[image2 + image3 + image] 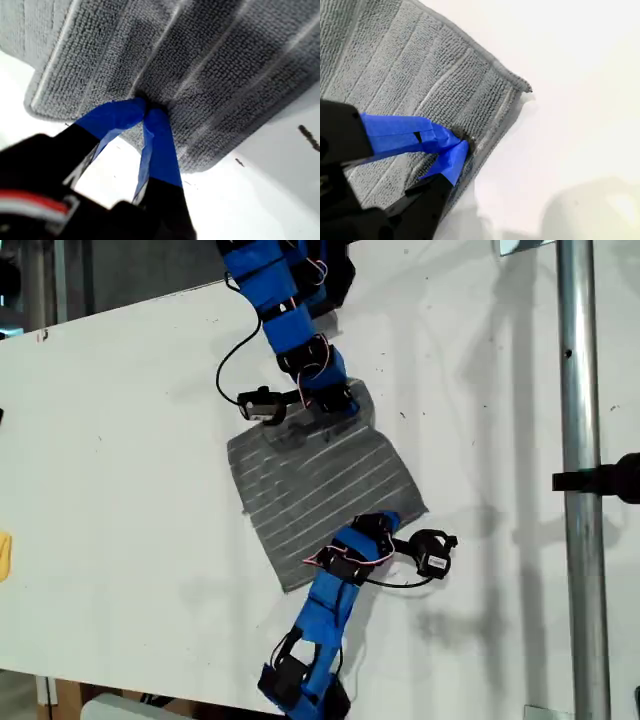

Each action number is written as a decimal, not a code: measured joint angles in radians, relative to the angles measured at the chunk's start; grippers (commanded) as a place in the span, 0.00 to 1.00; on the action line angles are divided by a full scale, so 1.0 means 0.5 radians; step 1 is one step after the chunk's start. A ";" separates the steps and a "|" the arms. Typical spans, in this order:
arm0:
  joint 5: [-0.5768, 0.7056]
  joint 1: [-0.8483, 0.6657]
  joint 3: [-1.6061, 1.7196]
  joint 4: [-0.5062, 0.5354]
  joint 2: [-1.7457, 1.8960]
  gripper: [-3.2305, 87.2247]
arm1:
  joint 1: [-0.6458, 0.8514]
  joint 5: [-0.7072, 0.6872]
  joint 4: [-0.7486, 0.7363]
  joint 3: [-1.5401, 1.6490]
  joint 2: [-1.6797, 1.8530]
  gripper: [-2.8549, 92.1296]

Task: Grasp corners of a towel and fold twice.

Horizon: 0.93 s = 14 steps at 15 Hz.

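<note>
- Dark grey white-striped soft towel [318,485] lies flat on white table [120,440].
- My first gripper [150,111] and my second gripper [461,141] each pinch a towel edge.
- Step: fold 1; next, lay the towel flat.

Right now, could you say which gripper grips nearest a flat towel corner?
My second gripper: the corner lies flat beside it; my first gripper bunches towel.

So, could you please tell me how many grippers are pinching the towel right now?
2. My first gripper is closed on a bunched fold of the towel; my second gripper is clamped on its hem near a corner.
</note>
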 measured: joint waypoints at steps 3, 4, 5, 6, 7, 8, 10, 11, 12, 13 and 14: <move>-0.199 0.083 0.963 -0.319 0.589 0.00 | -0.067 0.003 -0.046 -0.405 -0.426 0.03; -0.270 0.101 1.172 -0.337 0.733 0.00 | -0.077 0.006 -0.049 -0.546 -0.568 0.03; -0.353 0.123 1.378 -0.362 0.868 0.00 | -0.080 0.006 -0.037 -0.657 -0.660 0.03; -0.426 0.138 1.571 -0.365 1.037 0.00 | -0.083 0.006 -0.003 -0.715 -0.696 0.03; -0.488 0.163 1.724 -0.365 1.181 0.00 | -0.083 0.006 0.031 -0.739 -0.703 0.03; -0.525 0.181 1.847 -0.365 1.316 0.00 | -0.083 0.006 0.071 -0.749 -0.699 0.03; -0.479 0.212 1.936 -0.301 1.497 0.00 | -0.083 0.006 0.166 -0.752 -0.663 0.03; -0.436 0.227 1.933 -0.224 1.540 0.00 | -0.083 -0.015 0.239 -0.749 -0.614 0.03; -0.408 0.242 1.899 -0.092 1.595 0.00 | -0.083 -0.040 0.337 -0.746 -0.534 0.03; -0.371 0.276 1.835 0.055 1.641 0.00 | -0.083 -0.064 0.417 -0.742 -0.442 0.03; -0.337 0.288 1.712 0.221 1.681 0.00 | -0.071 -0.101 0.479 -0.742 -0.341 0.03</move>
